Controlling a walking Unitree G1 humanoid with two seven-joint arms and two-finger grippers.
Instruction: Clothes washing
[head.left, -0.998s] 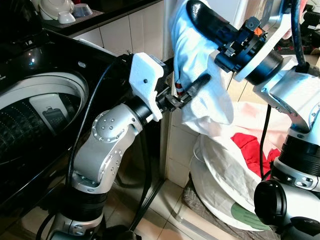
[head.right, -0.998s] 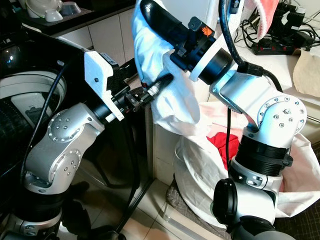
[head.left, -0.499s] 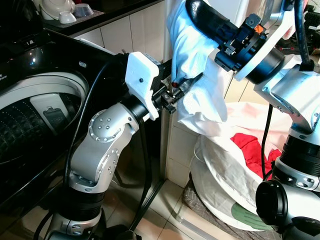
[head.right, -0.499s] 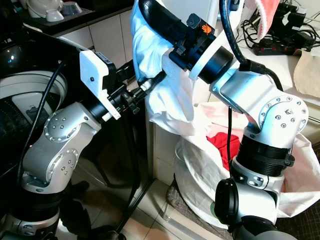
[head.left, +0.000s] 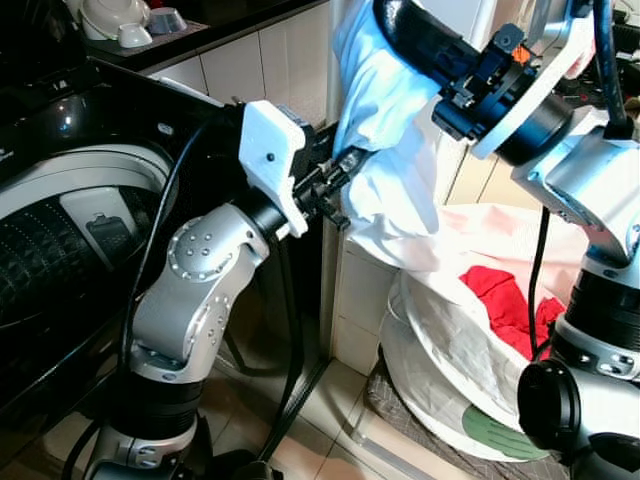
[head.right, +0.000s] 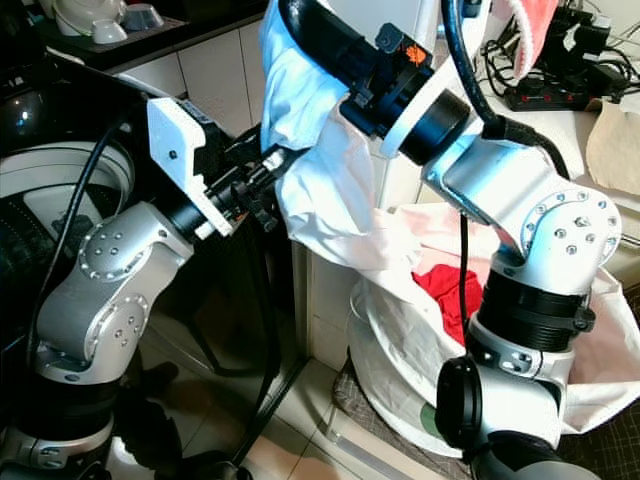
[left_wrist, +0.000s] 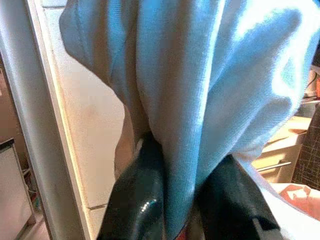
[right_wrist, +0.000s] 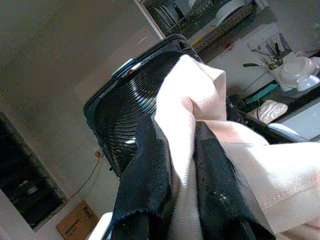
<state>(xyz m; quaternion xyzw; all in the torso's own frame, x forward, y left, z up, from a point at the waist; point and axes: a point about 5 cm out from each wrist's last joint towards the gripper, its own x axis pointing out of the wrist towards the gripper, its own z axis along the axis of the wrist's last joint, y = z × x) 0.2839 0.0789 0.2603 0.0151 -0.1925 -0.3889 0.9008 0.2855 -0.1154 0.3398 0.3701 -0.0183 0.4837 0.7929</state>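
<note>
1. Hanging in the air between the two arms is a white garment (head.left: 400, 190); it is held above the laundry bag and beside the washing machine, its lower folds trailing down toward the bag's rim.
2. Right gripper (right_wrist: 175, 165): raised high, its two black fingers closed on the upper fold of the garment; the right wrist view shows cloth pinched between the fingers (right_wrist: 145, 175); the fabric drapes over them.
3. Left gripper (left_wrist: 172, 195): reaching across from the washer side; its fingers are clamped on a lower fold of the same garment; the left wrist view shows cloth bunched between both black fingers.
4. Laundry bag (head.left: 440, 340): white, open-mouthed, standing on the floor below the garment and against the tiled cabinet wall; a red item (head.left: 510, 300) lies inside it; a green patch shows low on its outer side.
5. Washing machine (head.left: 70, 230): black top-loader on the robot's left; its lid is open and the ribbed drum is visible.
6. Counter (head.left: 170, 40): dark worktop behind the washer, carrying white bowls (head.left: 130, 20).
7. Power strip (head.right: 545, 95) with cables: on the light surface to the robot's right, well apart from the garment.
</note>
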